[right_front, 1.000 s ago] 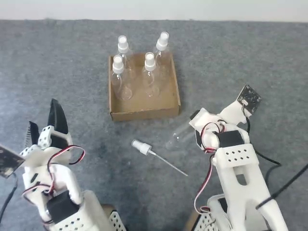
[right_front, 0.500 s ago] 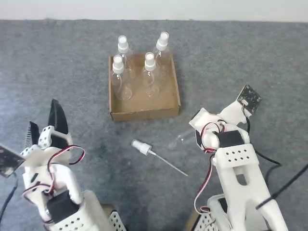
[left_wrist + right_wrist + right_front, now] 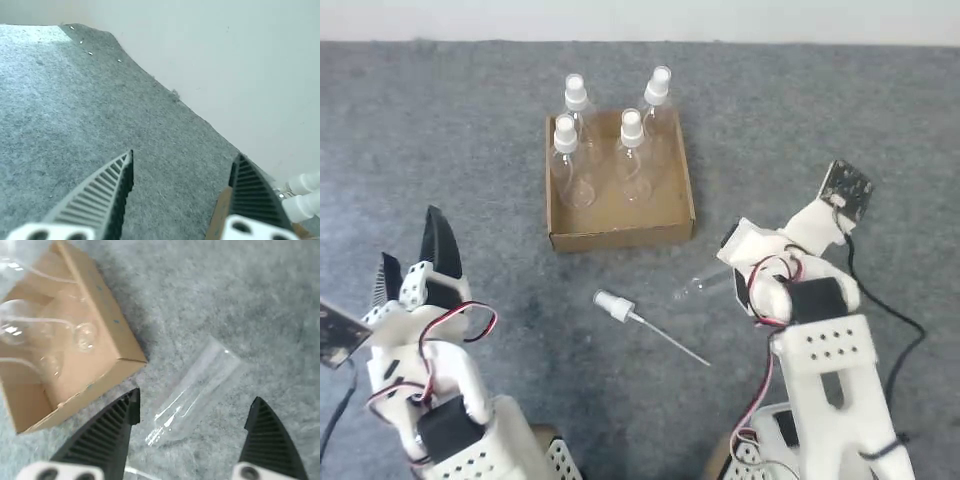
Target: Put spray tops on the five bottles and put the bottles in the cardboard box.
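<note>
The fifth bottle [image 3: 703, 285] is recorded lying on its side on the grey felt [image 3: 820, 120], uncapped, just off the front right corner of the cardboard box [image 3: 620, 239], its neck turned away from the arm beside it. A loose spray top [image 3: 614, 304] is noted on the felt in front of the box's front wall, near its middle, with the thin dip tube trailing away from the box; it is set apart from the bottle. Four capped bottles [image 3: 631, 140] are seen standing upright inside the box, toward its back wall. The right gripper [image 3: 195, 405] is held over the lying bottle, jaws spread wide to either side of it, nothing gripped. The left gripper [image 3: 415, 255] is found well off the box's front left corner, jaws likewise wide apart and empty.
</note>
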